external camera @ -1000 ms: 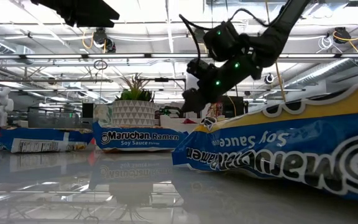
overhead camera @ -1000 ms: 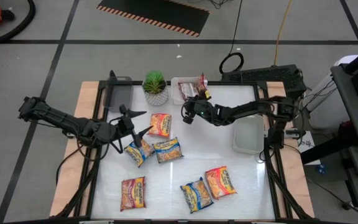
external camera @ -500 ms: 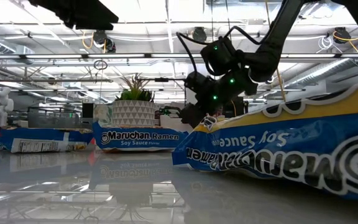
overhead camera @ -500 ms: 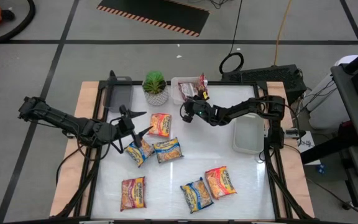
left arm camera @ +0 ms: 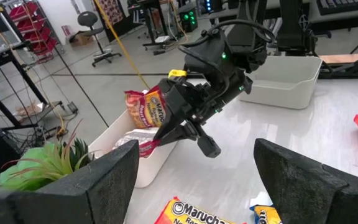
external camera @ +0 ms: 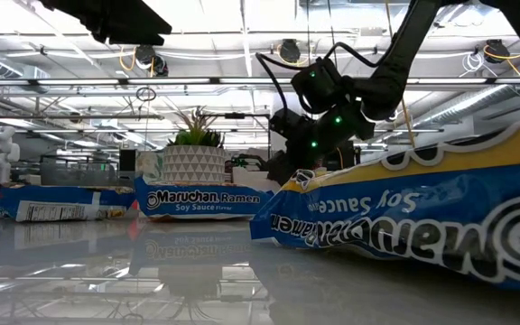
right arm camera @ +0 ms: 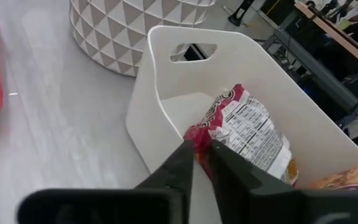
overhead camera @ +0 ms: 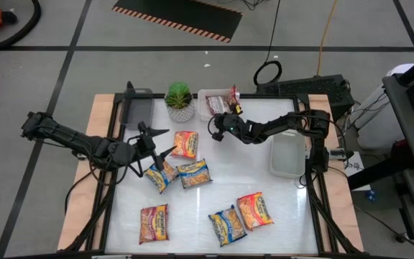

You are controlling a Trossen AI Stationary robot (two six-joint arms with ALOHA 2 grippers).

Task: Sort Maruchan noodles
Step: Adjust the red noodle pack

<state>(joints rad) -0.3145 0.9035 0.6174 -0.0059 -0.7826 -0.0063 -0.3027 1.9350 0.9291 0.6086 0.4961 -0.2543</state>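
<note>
Several Maruchan packets lie flat on the white table: one (overhead camera: 185,144) in front of my left gripper, two (overhead camera: 194,173) (overhead camera: 160,175) just nearer, and three (overhead camera: 154,223) (overhead camera: 226,225) (overhead camera: 254,210) toward the near edge. Two more are in the white tray (overhead camera: 205,96) at the far edge: one (left arm camera: 145,109) stands upright and one (right arm camera: 247,134) lies label side up. My right gripper (overhead camera: 216,134) is at that tray's near wall, shut on the lying packet. My left gripper (overhead camera: 165,142) hangs open and empty above the left-centre packets. My right gripper pinches the lying packet's red end seam (right arm camera: 199,134) between its two fingertips. The fingers come slanting from the table's near side over the tray's wall. The packet's held end is low by the tray's near wall, and the rest of the packet lies inside the tray.
A potted green plant (overhead camera: 180,101) stands just left of the white tray. A grey tray (overhead camera: 136,108) is at the far left, and a second white tray (overhead camera: 287,155) is at the right edge. Bare table lies in the middle right.
My right arm has drawn its elbow in, and its gripper has sunk a little while staying at the white tray's near wall.
</note>
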